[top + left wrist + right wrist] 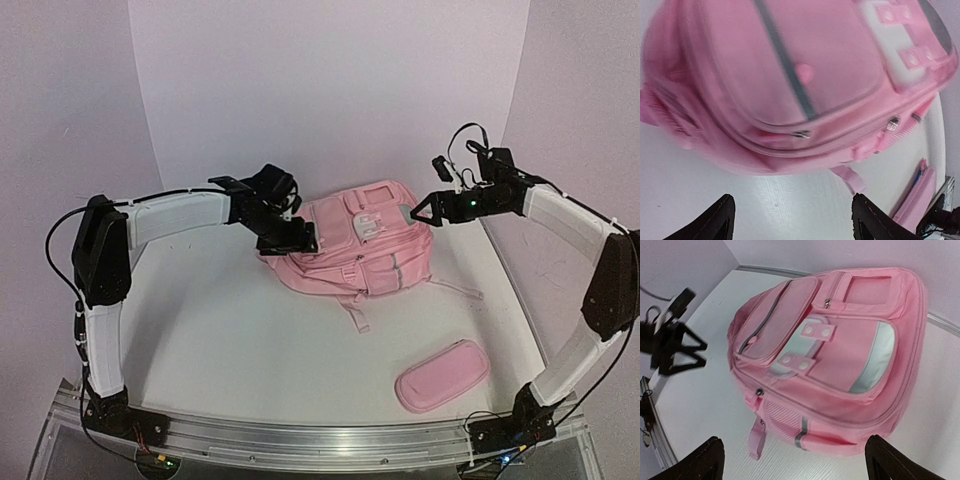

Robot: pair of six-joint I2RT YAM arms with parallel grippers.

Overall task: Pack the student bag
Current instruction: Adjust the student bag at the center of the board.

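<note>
Fabric, soft and floppy, is what I expect from the student bag (365, 240). It should be light while it looks this flat, it will likely sag and fold if I lift it by one edge, and it is neither fragile nor slippery. It lies on its back at the far middle of the tabletop (250, 350), front pockets up, with a shoulder strap (355, 315) trailing toward me.

To pack it I would take a zip pull (801, 134) on the seam along its side with one arm. With the other I would pinch the firmer rim nearby, so the cloth does not drag along.

The left jaws stand wide with nothing between them, just beside the bag's left edge. The right jaws are wide and empty too, hovering by its far right corner.

A pink pencil case (442, 375) lies well apart on the near right of the tabletop. I judge both approaches free, though the loose strap could snag.
</note>
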